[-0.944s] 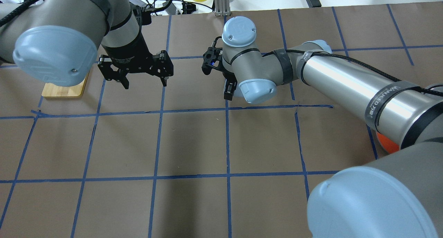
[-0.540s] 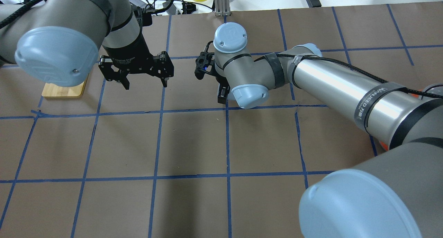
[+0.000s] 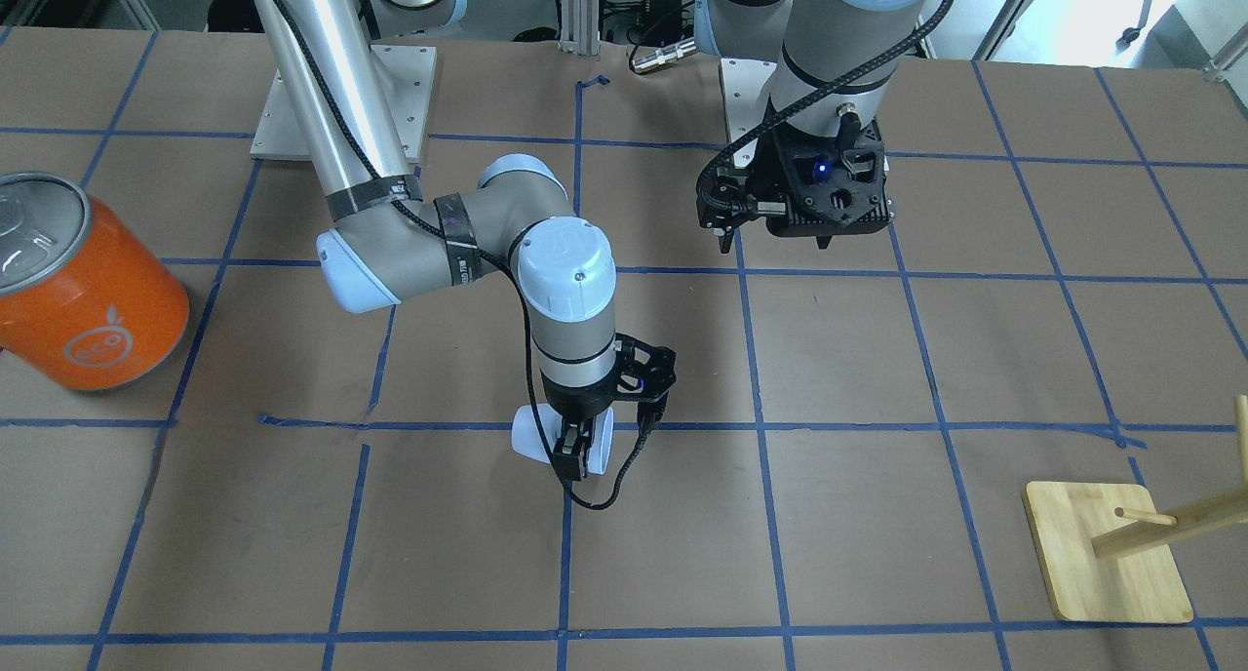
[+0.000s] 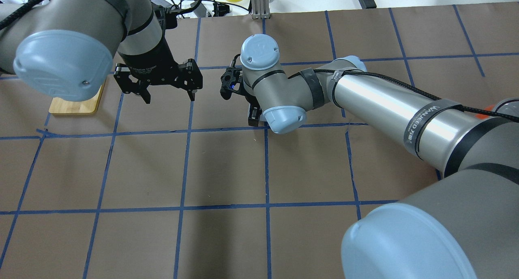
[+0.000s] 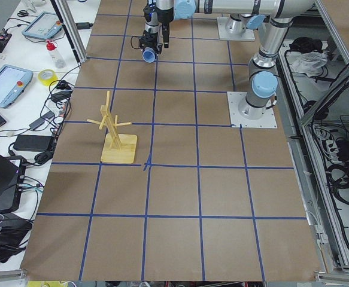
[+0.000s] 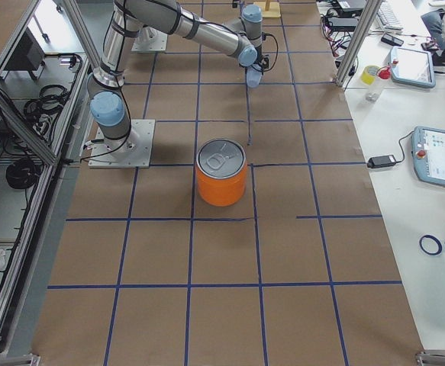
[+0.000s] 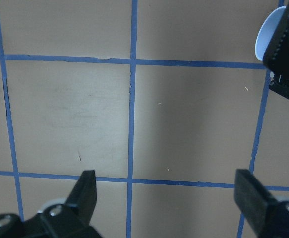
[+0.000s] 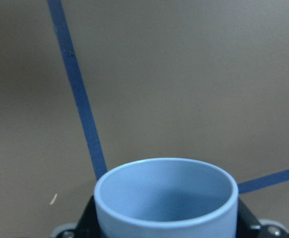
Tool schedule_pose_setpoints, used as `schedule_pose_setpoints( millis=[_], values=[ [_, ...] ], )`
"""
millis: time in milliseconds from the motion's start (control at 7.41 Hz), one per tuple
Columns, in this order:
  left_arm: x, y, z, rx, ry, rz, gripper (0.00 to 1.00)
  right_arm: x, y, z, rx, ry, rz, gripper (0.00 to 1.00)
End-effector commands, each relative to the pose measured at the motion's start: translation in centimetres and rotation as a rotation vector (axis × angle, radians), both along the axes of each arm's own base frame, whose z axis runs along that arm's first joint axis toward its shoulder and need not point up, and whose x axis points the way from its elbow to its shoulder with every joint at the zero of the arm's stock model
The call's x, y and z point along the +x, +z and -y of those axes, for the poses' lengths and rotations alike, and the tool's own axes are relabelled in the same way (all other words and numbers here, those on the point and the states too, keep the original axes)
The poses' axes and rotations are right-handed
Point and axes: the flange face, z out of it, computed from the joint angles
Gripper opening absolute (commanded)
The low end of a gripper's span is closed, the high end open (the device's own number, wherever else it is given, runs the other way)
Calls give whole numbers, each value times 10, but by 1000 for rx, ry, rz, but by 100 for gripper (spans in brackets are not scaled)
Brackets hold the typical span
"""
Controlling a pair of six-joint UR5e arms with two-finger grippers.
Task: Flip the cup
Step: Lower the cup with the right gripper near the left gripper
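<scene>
Cup: small, plain, handleless tumbler, pale blue-white outside and blue-grey inside, tapering to a narrower base. Rim round, even, unchipped. Location: pinched in the right gripper, low over the brown-papered table near a crossing of blue tape lines; whether it clears the paper, cannot tell. Well apart from the orange can and from the wooden stand. Attitude: on its side, long axis roughly level, mouth toward the robot's left, since the left wrist view catches the pale open end at its top right corner. Right claw is closed across the outer wall, one finger each side, about mid-height. Left gripper hangs empty with its fingers spread wide, beside but not touching the cup. Handling, as judged: very light, thin plastic, stiff enough to keep its shape but likely to flex or ovalise under a hard squeeze; smooth wall, so slippery. The taper would tend to let it creep toward the narrow end in a loose pinch. Not fragile, though it would roll if released on its side. Best hold: across the diameter at mid-wall, moderate force, as it is taken now.
</scene>
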Motion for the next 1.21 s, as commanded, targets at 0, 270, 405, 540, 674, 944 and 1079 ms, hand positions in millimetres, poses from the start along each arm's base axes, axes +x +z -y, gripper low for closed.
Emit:
schedule_pose_setpoints(
  millis=[0, 270, 405, 540, 674, 944, 1079],
  values=[
    [1, 4, -2, -7, -2, -2, 100, 14, -4, -8, -1, 12, -8, 0],
    [0, 0, -1, 0, 1, 1, 100, 16, -8, -11, 3, 10, -11, 0],
    [-1, -3, 0, 6, 1, 2, 100, 18, -7, -11, 2, 13, -6, 0],
    [-1, -2, -1, 5, 1, 1, 100, 20, -4, -13, -1, 16, -4, 0],
    [-1, -3, 0, 7, 0, 2, 100, 23, -7, -15, 2, 20, 2, 0],
    [-1, -2, 0, 3, 0, 1, 100, 24, -7, -13, 1, 18, 19, 6],
    [-2, -1, 1, 3, 0, 1, 100, 27, -7, -15, 7, 25, 34, 7]
  ],
)
